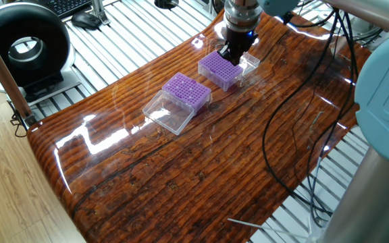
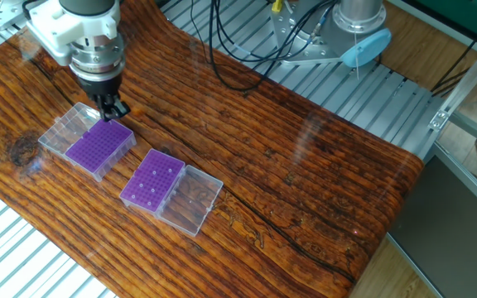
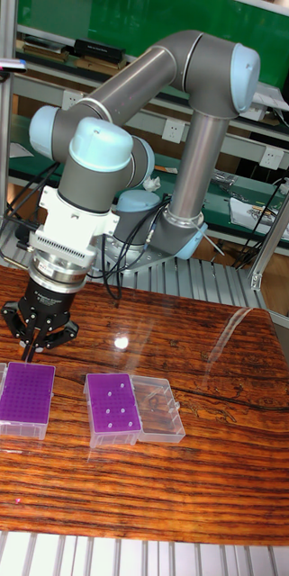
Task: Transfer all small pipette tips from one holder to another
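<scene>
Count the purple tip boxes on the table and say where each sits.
2. One purple box sits directly under the gripper; the other purple box lies beside it, nearer the table's middle. None appears hidden.

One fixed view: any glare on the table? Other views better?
One fixed view: bright white reflections on the glossy table near the left edge and by the gripper. The other fixed view: mild sheen only, purple boxes clear. Tall fixed view: one small bright spot near the gripper; tips small but visible.
</scene>
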Available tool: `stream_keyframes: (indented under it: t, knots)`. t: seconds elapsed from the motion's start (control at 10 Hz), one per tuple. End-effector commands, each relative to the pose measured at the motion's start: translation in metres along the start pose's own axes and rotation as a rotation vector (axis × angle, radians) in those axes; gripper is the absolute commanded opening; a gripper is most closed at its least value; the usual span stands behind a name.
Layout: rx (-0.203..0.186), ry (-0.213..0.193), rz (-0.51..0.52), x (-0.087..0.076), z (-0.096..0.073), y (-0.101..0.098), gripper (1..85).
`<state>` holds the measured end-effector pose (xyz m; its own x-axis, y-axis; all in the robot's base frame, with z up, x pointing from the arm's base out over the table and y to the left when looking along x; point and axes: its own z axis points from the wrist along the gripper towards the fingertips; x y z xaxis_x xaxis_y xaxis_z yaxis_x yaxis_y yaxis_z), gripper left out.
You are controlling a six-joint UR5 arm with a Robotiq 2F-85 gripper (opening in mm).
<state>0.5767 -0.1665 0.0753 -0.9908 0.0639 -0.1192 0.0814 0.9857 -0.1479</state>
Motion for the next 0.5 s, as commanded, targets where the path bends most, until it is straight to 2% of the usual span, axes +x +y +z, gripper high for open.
stream_keyframes:
  t: [0.0, 0.4]
  knots:
    - [-0.009, -0.011, -0.011, -0.0031, 0.002, -0.0035, 1.0]
    - [-0.016, -0.017, -0.019, -0.0037, 0.0051, -0.0054, 1.0]
